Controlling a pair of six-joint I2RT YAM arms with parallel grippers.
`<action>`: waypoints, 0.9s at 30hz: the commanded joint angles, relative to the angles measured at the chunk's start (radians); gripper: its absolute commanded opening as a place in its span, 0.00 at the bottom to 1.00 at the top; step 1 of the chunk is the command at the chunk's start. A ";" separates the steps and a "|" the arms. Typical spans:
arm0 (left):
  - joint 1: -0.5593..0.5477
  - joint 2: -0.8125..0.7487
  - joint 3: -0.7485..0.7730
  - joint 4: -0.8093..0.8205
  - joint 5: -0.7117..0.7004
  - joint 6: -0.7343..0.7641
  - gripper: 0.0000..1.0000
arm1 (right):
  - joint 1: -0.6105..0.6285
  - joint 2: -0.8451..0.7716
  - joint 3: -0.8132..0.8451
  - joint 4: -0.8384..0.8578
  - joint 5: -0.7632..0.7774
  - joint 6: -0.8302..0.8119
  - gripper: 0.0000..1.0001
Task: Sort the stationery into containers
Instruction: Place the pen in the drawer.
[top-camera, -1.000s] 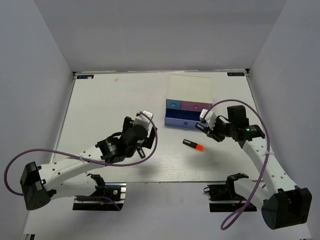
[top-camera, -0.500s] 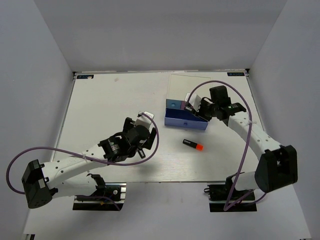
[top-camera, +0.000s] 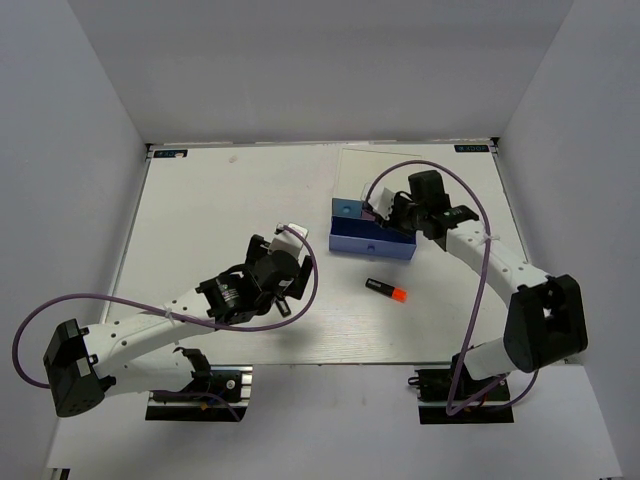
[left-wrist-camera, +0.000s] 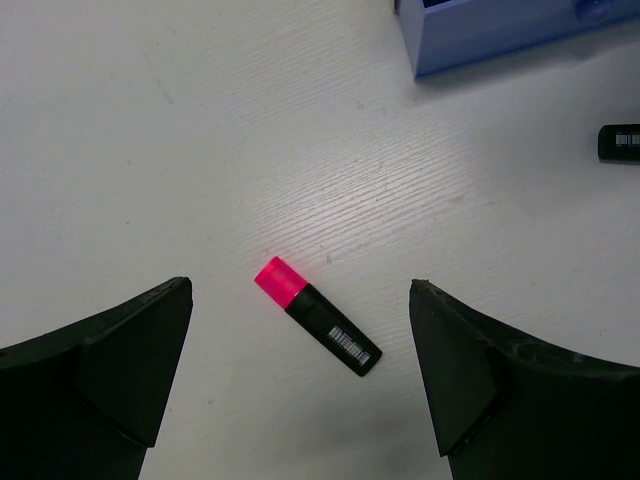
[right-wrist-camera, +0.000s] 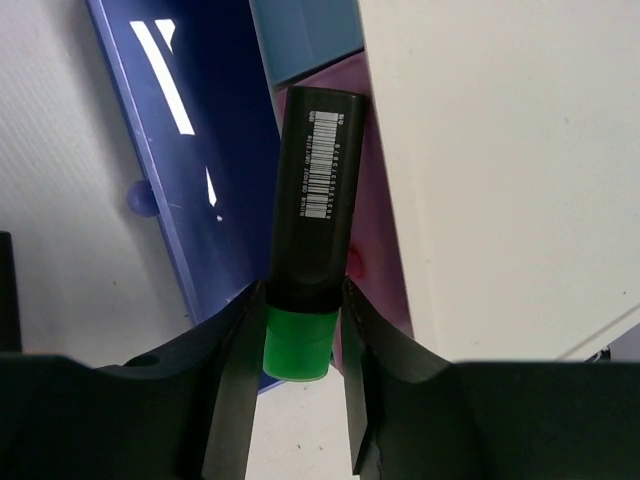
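My right gripper (right-wrist-camera: 300, 320) is shut on a black marker with a green end (right-wrist-camera: 312, 225) and holds it over the open lavender drawer (right-wrist-camera: 205, 170) of the white organiser (top-camera: 380, 175). In the top view this gripper (top-camera: 388, 214) is at the drawer's right part. My left gripper (left-wrist-camera: 300, 300) is open above a pink-ended marker (left-wrist-camera: 317, 315) lying on the table between its fingers. The left gripper (top-camera: 280, 268) hides part of that marker from above. An orange-ended marker (top-camera: 386, 290) lies in front of the drawer. The grey block is out of view.
The blue (top-camera: 346, 209) and pink (right-wrist-camera: 367, 215) drawer fronts are closed. The pulled-out lavender drawer (top-camera: 370, 241) juts toward the arms; its corner shows in the left wrist view (left-wrist-camera: 500, 30). White walls enclose the table on three sides.
My right arm has swung left from beside the organiser to above the open lavender drawer, carrying the green-ended marker. The left arm has barely moved.
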 joint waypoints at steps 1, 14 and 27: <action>0.003 -0.008 0.014 -0.002 -0.016 0.000 1.00 | 0.010 0.022 -0.008 0.047 0.026 -0.018 0.39; 0.003 0.002 0.014 -0.002 -0.006 -0.009 1.00 | 0.021 -0.023 -0.042 0.035 0.007 0.005 0.54; 0.003 0.066 0.074 -0.213 0.037 -0.436 1.00 | 0.013 -0.384 -0.232 0.101 -0.141 0.293 0.01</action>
